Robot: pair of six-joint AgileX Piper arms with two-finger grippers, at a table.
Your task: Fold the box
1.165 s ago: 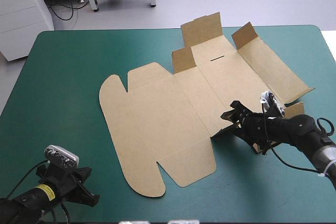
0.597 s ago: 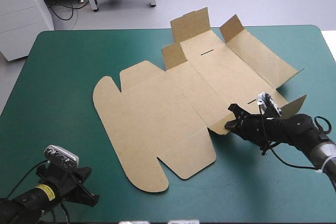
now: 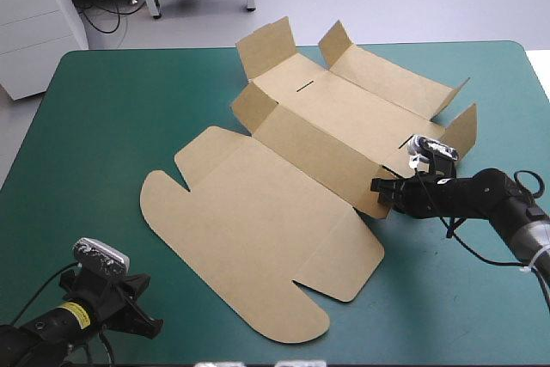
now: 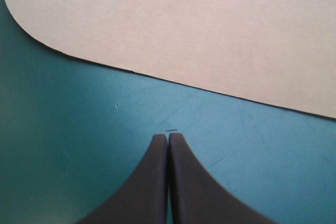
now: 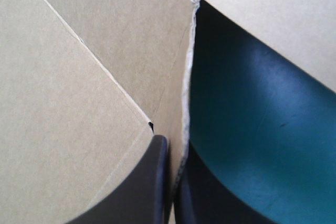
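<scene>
Matte brown board box [image 3: 284, 212] at mid teal-green table [image 3: 103, 126]: round-cornered lid flat, far walls partly raised. Right jaws pinched on its near-right wall edge. Left jaws pressed together, empty, just short of the lid's rounded edge.

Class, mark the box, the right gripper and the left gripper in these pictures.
box [image 3: 258, 229], high view, on its big flat panel.
right gripper [image 5: 173, 150], right wrist view, between fingertips pinching the box edge.
left gripper [image 4: 168, 136], left wrist view, where the shut fingertips meet.
</scene>
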